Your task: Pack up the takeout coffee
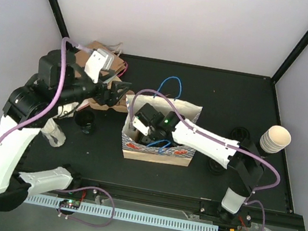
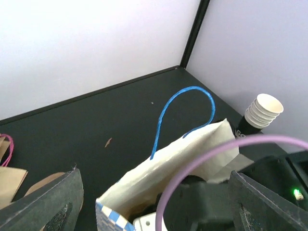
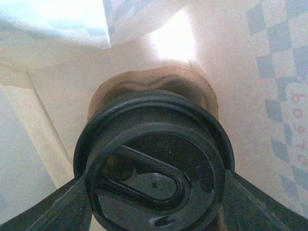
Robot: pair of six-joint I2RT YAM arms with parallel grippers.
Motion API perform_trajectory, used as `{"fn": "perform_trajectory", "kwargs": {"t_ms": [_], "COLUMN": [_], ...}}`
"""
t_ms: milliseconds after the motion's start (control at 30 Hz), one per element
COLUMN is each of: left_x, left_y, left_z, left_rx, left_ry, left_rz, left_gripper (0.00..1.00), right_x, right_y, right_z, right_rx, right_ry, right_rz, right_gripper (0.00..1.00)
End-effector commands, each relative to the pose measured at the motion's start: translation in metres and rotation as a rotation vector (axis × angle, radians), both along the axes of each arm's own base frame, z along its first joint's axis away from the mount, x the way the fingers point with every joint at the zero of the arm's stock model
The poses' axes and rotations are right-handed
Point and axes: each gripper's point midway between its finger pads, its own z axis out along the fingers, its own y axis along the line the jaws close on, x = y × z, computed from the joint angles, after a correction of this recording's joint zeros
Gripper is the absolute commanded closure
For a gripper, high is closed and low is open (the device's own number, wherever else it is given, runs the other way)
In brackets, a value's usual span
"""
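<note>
From above, the right gripper [image 1: 143, 127] is sunk into the open mouth of the checked bag [image 1: 159, 153], which stands about mid-worktop. The left gripper [image 1: 122, 92] hangs just off the bag's rear left corner, jaws spread and holding nothing. A second lidded cup [image 1: 85, 119] waits toward the left edge of the worktop, and a stack of empty cups [image 1: 276, 139] sits at the right edge. With nothing bracing the bag, I judge that pulling the right arm out could drag or tip it.

The left wrist view shows its fingers [image 2: 48, 207] wide apart above the bag's rim, with the blue handle [image 2: 166, 108] arching up close by. A careless sweep could snag that loop.

In the right wrist view the jaws press both sides of the lidded cup [image 3: 154, 163], deep in the bag near one corner. Whether its base is seated cannot be told. Letting go too high, or off level, could topple it or pop the lid against the paper wall.
</note>
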Motion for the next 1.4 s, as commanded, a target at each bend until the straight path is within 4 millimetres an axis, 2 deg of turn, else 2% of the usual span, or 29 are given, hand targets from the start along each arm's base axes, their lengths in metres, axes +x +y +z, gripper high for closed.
{"fn": "perform_trajectory", "kwargs": {"t_ms": [0,233,300,367,467,733,1067,1367], "left_x": [0.004,-0.004,-0.006,-0.008,-0.011,-0.016,-0.019,-0.018], "left_y": [0.014,0.022,0.023,0.023,0.024,0.024,0.028,0.026], "left_z": [-0.021,-0.058,-0.067,-0.074,-0.081,-0.092,-0.102,-0.105], "left_rx": [0.017,0.058,0.062,0.066,0.071,0.075,0.09,0.092], "left_ry": [0.047,0.117,0.135,0.148,0.164,0.188,0.21,0.221], "left_rz": [0.075,0.086,0.085,0.085,0.082,0.073,0.079,0.073], "left_gripper": [0.16,0.16,0.16,0.16,0.16,0.16,0.16,0.16], "right_x": [-0.028,-0.028,-0.028,-0.019,-0.021,-0.031,-0.018,-0.007], "right_y": [-0.02,-0.017,-0.018,-0.022,-0.025,-0.028,-0.053,-0.035], "right_z": [-0.058,-0.066,-0.065,-0.067,-0.071,-0.088,-0.099,-0.083], "right_rx": [-0.141,-0.134,-0.131,-0.136,-0.148,-0.203,-0.359,-0.268], "right_ry": [0.254,0.373,0.383,0.37,0.395,0.486,0.385,0.254], "right_rz": [0.037,0.036,0.036,0.004,-0.006,-0.036,-0.15,-0.153], "right_gripper": [0.46,0.47,0.46,0.45,0.45,0.44,0.45,0.45]}}
